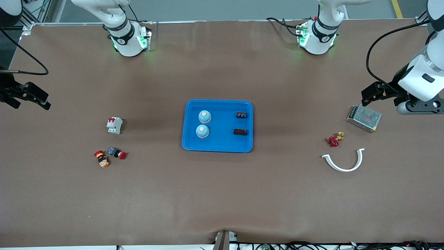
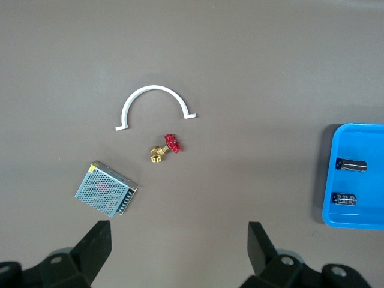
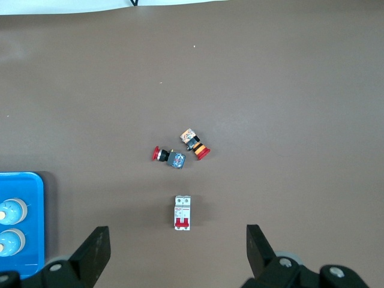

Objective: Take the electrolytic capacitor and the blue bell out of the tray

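Capacitors [image 1: 241, 114] and bells [image 1: 204, 117] are sitting in the blue tray [image 1: 222, 144] at mid-tabletop, bells toward the right arm's end, capacitors toward the left arm's; the left gripper [image 1: 376, 93] is hovering, jaws wide and empty, over the mesh box [image 1: 364, 118]; the right gripper [image 1: 29, 95] is hanging wide and empty over bare tabletop [image 1: 222, 194], well apart from the breaker [image 1: 114, 125].

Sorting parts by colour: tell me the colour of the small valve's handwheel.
Red, on a brass-coloured body: the valve shows best in the left wrist view.
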Controlling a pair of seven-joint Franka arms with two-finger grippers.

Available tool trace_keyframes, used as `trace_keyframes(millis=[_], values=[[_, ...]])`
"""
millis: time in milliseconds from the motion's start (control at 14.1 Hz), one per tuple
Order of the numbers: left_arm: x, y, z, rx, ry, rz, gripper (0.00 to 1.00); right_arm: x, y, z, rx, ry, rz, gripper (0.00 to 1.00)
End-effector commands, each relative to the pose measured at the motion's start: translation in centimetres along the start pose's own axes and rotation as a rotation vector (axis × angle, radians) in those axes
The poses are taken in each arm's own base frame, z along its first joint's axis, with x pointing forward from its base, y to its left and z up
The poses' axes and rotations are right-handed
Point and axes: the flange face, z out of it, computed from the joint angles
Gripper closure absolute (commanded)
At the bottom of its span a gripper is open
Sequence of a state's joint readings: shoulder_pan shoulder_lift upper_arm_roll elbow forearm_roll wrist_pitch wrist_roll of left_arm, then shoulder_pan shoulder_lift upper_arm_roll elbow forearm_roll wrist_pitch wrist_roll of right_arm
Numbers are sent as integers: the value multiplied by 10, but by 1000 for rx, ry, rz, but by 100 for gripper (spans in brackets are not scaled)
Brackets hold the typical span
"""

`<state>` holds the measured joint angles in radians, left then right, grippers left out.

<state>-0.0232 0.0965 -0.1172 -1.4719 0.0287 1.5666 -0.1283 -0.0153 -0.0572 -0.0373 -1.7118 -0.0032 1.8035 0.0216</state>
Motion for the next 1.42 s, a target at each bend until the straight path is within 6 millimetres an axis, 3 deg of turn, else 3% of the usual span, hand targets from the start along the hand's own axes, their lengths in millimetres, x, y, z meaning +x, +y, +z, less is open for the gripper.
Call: trace_keyframes(millis=[0,354,708,920,1062,1345], values=[[-2,0,0,-18,-15,-15,0,-2,-25,-4,-2,-4,52,0],[-2,1,7,-25,-30,-65,0,-11,-104,4,12,-27,102,0],[7,25,47,-44,-106,-179,0,-26,-193,29,11,-62,192,0],[9,36,57,-118,-126,-305,0,-39,-246,49,6,-81,223,0],[7,58,65,-129,-140,-421,0,-45,-272,63,13,-100,257,0],[9,121,105,-107,-157,-723,0,-58,-327,107,8,-118,207,0]])
